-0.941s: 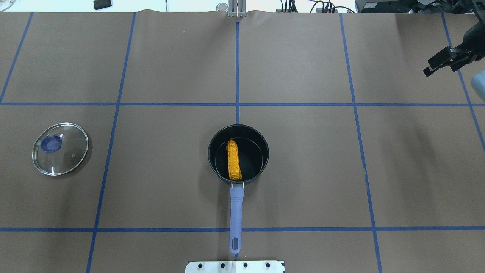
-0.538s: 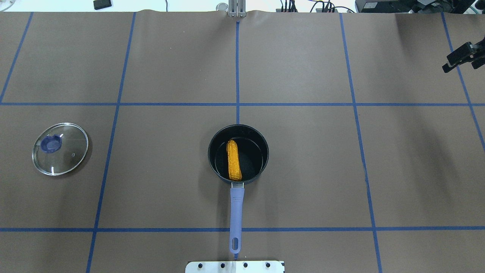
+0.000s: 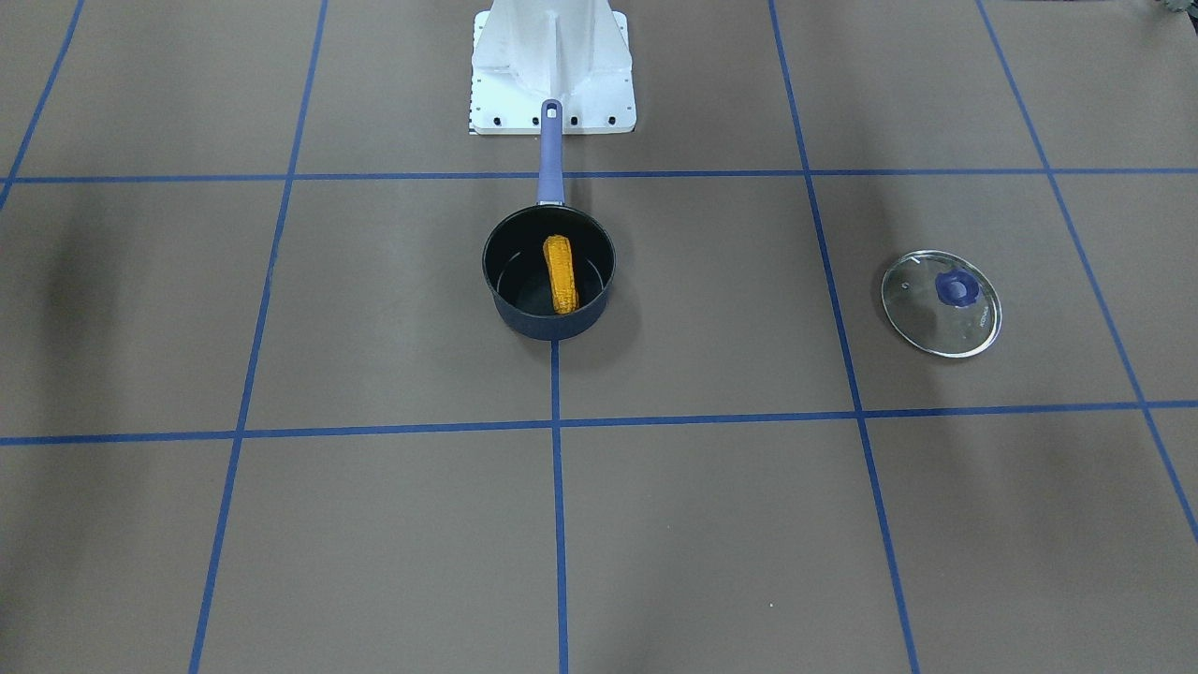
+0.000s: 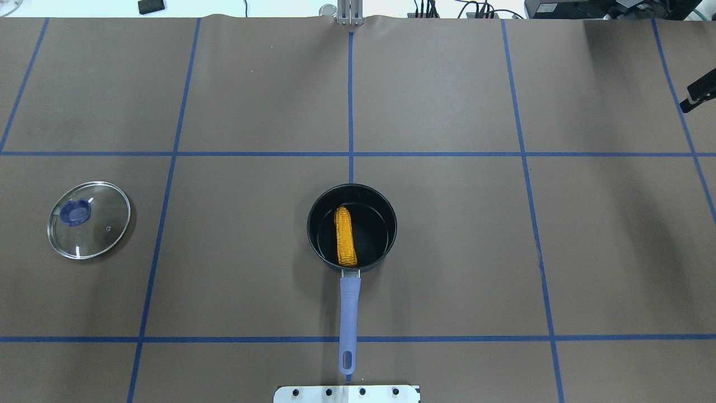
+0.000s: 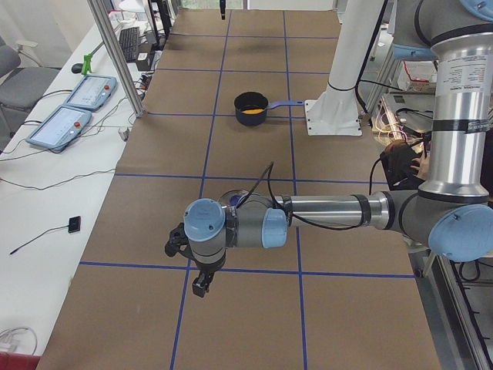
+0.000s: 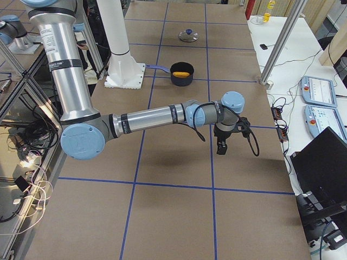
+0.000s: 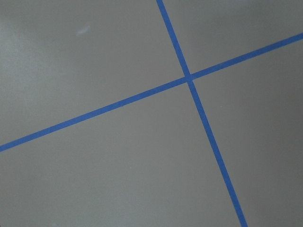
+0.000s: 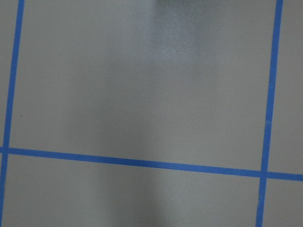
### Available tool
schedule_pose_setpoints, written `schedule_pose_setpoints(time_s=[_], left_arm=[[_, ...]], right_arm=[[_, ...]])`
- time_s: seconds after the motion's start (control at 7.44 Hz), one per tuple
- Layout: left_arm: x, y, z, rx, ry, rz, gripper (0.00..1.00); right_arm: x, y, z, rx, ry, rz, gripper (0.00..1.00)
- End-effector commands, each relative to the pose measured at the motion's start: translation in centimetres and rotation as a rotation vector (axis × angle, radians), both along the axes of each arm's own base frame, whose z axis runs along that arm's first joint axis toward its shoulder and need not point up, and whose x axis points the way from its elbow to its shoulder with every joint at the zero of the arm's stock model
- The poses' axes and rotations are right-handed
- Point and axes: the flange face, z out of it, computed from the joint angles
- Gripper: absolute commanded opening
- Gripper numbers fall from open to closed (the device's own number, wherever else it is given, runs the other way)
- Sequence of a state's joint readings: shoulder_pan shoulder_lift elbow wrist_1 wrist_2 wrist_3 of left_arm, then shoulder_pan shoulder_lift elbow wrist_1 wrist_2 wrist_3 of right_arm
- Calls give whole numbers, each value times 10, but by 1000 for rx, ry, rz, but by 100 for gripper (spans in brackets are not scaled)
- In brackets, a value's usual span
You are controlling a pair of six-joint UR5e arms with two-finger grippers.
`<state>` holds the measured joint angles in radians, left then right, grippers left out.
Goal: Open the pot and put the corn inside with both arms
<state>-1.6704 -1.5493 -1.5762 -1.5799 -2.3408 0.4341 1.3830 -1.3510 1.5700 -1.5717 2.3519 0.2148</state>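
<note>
The dark navy pot [image 4: 372, 235] stands uncovered at the table's middle, its purple-blue handle [image 4: 348, 319] pointing at the robot base. It also shows in the front view [image 3: 543, 323]. The orange-yellow corn [image 4: 345, 238] lies inside it, also seen in the front view [image 3: 560, 273]. My left gripper [image 5: 194, 276] hangs above the table far to the pot's left; it is open. My right gripper [image 6: 220, 146] hangs far to the pot's right. Only a sliver of the right gripper [image 4: 700, 94] shows overhead, but it is open.
The round glass lid [image 4: 89, 219] with a blue knob lies flat on the table's left part, also in the front view [image 3: 941, 302]. The white base mount [image 3: 552, 65] sits by the handle's end. Operator pendants [image 5: 73, 108] and metal posts stand beyond the far edge.
My right gripper has moved toward the overhead view's right edge and is almost out of it. The pot, corn and lid have not moved.
</note>
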Motion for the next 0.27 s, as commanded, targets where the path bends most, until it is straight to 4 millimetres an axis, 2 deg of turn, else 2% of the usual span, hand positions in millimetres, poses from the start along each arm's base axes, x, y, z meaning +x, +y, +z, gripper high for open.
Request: schedule_pose_setpoints(time_s=[0.0,0.13], left_arm=[[0,-1,-1,1,0,-1,98],[-1,0,-3,7,1,-2,98]], right_arm=[[1,0,1,1,5,2,100],[0,0,1,2,6,1,100]])
